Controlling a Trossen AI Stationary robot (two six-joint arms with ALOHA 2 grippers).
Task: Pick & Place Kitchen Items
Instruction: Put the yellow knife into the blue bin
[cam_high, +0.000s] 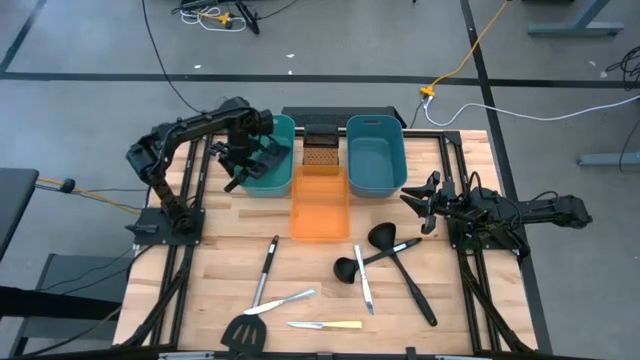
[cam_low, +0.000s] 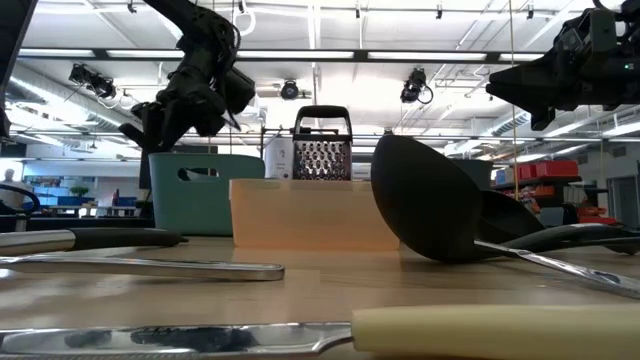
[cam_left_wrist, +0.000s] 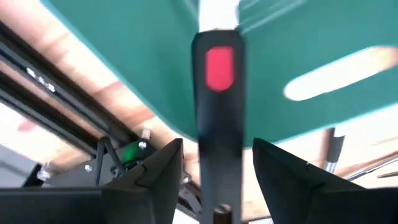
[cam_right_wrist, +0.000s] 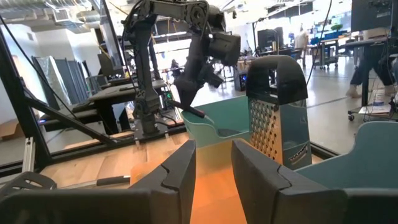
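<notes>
My left gripper (cam_high: 240, 165) hangs over the left teal tub (cam_high: 272, 170) at the table's far left, pointing steeply down and open. A black handle with a red patch (cam_left_wrist: 217, 68) runs between its fingers with a narrow gap on each side. The handle's pale front end (cam_left_wrist: 217, 12) points into the tub. The right wrist view shows this handle (cam_right_wrist: 189, 111) jutting out over the tub's rim. My right gripper (cam_right_wrist: 214, 158) waits level at the table's right side (cam_high: 420, 195), open, with nothing between its fingers.
An orange tub (cam_high: 320, 205), a box grater (cam_high: 320, 150) and a second teal tub (cam_high: 375, 155) stand at the far middle. Two black ladles (cam_high: 380, 237), a slotted spatula (cam_high: 245, 330), silver knives (cam_high: 280, 302) and a cream-handled knife (cam_high: 325, 324) lie on the near half.
</notes>
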